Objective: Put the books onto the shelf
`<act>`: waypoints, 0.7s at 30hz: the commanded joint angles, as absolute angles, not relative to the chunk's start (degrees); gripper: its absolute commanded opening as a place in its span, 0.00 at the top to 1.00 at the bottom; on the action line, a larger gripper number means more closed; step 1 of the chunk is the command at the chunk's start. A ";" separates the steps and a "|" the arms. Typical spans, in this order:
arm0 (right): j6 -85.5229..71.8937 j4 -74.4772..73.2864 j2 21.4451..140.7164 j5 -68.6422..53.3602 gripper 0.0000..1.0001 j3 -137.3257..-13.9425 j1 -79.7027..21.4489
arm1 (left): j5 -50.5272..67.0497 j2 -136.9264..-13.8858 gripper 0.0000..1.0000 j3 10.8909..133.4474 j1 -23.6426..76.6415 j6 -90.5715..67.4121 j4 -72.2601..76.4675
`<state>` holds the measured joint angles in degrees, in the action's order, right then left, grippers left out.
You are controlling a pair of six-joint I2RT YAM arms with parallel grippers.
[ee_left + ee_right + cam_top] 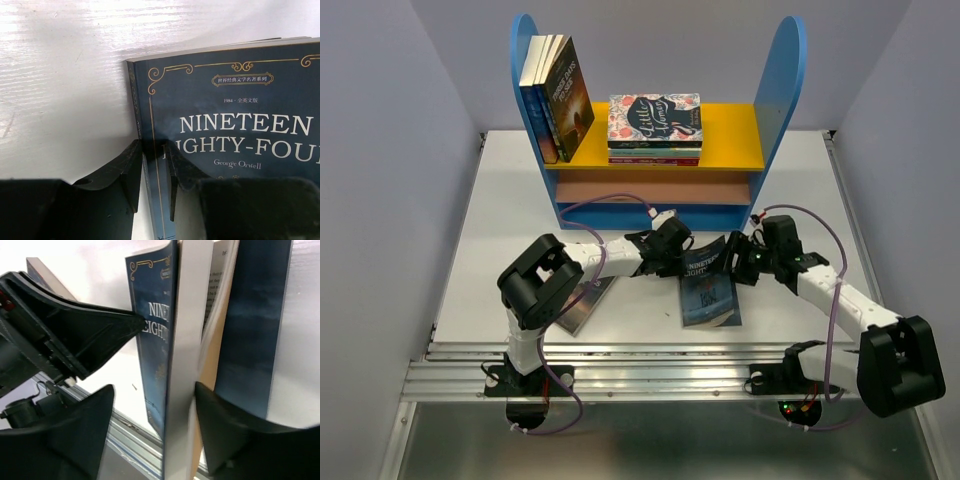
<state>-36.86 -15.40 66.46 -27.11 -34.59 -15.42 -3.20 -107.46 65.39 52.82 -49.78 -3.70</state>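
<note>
The dark blue book "Nineteen Eighty-Four" (710,290) lies between my two grippers in front of the shelf (782,80). My left gripper (672,250) (154,147) is shut on its spine edge, one finger on the cover (240,100) and one outside the spine. My right gripper (745,262) (154,389) straddles the white page edge (187,315). Its right finger touches the splayed pages and its left finger stands clear of the cover, so it is open. Another book (582,305) lies flat under my left arm. Three books (555,95) stand upright on the yellow board.
A flat stack topped by a floral "Little Women" cover (655,120) sits mid-board on the shelf. The table's metal front rail (650,375) runs under the arm bases. Grey walls close in both sides.
</note>
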 commanded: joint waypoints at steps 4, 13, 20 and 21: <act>-37.79 -8.79 67.41 -30.76 0.54 -33.05 -16.17 | -0.44 -108.02 0.78 63.81 54.84 -50.36 -6.33; -36.13 -9.40 66.63 -27.51 0.99 -33.40 -16.17 | -2.90 -102.67 0.63 62.05 54.84 -50.36 -5.54; -33.31 -9.05 59.26 -28.21 0.99 -34.01 -16.17 | -5.45 -94.67 0.21 58.80 54.67 -50.27 -5.10; -33.05 -9.05 58.19 -28.30 0.99 -34.10 -16.17 | -6.06 -93.18 0.17 58.19 54.58 -50.36 -4.84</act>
<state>-34.61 -14.15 63.86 -25.91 -32.91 -15.84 -4.51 -100.20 59.79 54.39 -50.43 -4.84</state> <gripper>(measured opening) 0.207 0.767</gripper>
